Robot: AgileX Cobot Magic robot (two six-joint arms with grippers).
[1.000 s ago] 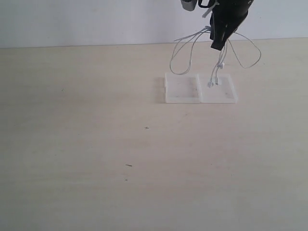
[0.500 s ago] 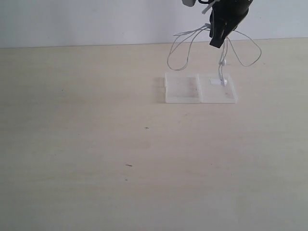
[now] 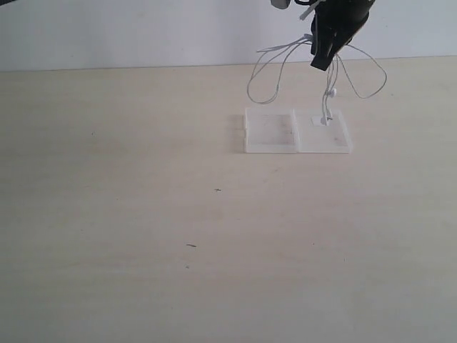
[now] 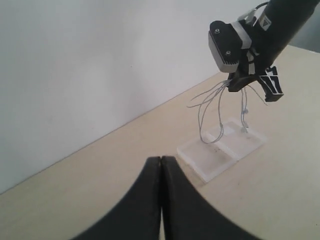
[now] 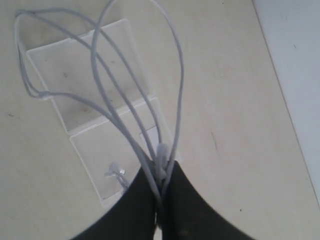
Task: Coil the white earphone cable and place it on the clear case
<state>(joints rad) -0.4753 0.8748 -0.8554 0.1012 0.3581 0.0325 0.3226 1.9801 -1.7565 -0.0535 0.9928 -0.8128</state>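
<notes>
The white earphone cable (image 3: 265,77) hangs in loose loops from my right gripper (image 3: 323,64), which is shut on the gathered strands high above the table's far side. The cable (image 5: 100,85) fans out from the pinched jaws of the right gripper (image 5: 161,172). Its earbuds (image 3: 326,118) dangle just over the right half of the clear case (image 3: 271,136), which lies open and flat on the table. The earbuds (image 5: 116,172) hang over the case (image 5: 80,75) in the right wrist view too. My left gripper (image 4: 161,159) is shut and empty, well away from the case (image 4: 210,160).
The pale wooden table (image 3: 143,236) spreads wide in front of and to the left of the case. A white wall (image 3: 143,28) rises behind the table's far edge. A few tiny dark specks (image 3: 191,246) lie on the tabletop.
The right gripper has lifted slightly with the cable, and the dangling earbuds have stayed over the case's right half. The left gripper has stayed shut.
</notes>
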